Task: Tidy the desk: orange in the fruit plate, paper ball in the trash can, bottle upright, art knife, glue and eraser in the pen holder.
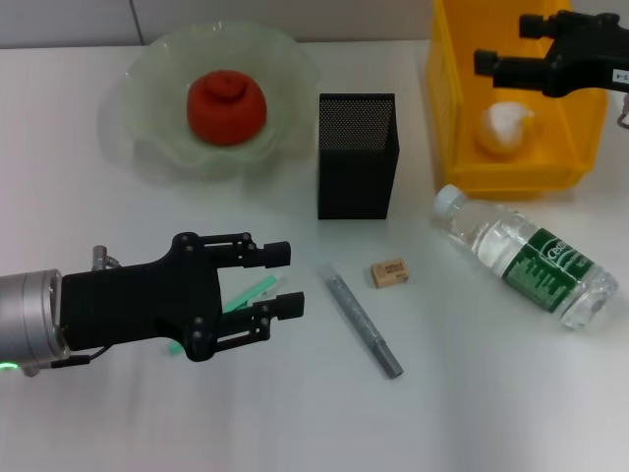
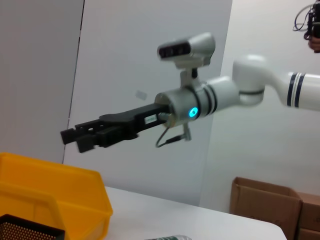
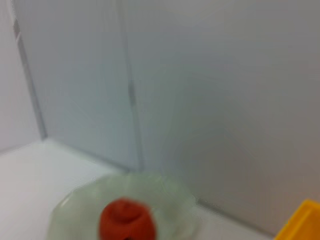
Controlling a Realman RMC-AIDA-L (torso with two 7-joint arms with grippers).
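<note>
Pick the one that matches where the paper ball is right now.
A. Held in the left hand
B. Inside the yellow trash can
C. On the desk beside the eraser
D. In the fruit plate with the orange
B: the head view shows the white paper ball lying inside the trash can, below the right hand.

White table (image 1: 295, 433). Directly on it: fruit plate (image 1: 147, 138) far left; pen holder (image 1: 357, 177) upright mid-table; trash can (image 1: 550, 167) far right; bottle (image 1: 526, 258) lying on its side; eraser (image 1: 389, 272); grey stick-like item (image 1: 365, 325), possibly the art knife; green item (image 1: 248, 293), mostly hidden.
</note>
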